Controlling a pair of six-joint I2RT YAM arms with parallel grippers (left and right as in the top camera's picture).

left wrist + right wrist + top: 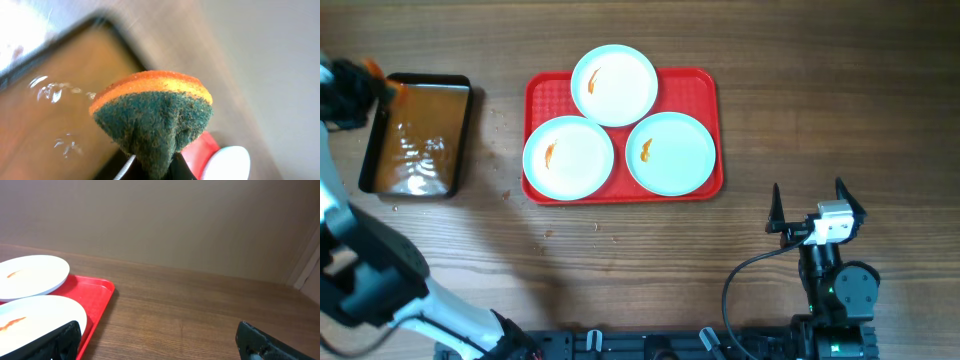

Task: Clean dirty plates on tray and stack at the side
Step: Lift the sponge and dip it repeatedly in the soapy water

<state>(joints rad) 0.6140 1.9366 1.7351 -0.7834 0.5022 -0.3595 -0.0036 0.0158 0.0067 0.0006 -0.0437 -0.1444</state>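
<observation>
Overhead: all three plates [614, 85] sit on the red tray [698, 88]. My left gripper [355, 88], well left of the tray, is squeezing a sponge [152, 115]. The right gripper [808, 192] is spread wide off the tray's lower-right corner, well apart from the plates.

Glossy, smooth plates [613, 84]; red plastic tray [705, 82], finely textured. Matt wood-grain table [820, 100]. The sponge [155, 115]: orange foam, rough dark-green fibrous scouring face. Black pan [367, 160]; its water [415, 150] reflective.
</observation>
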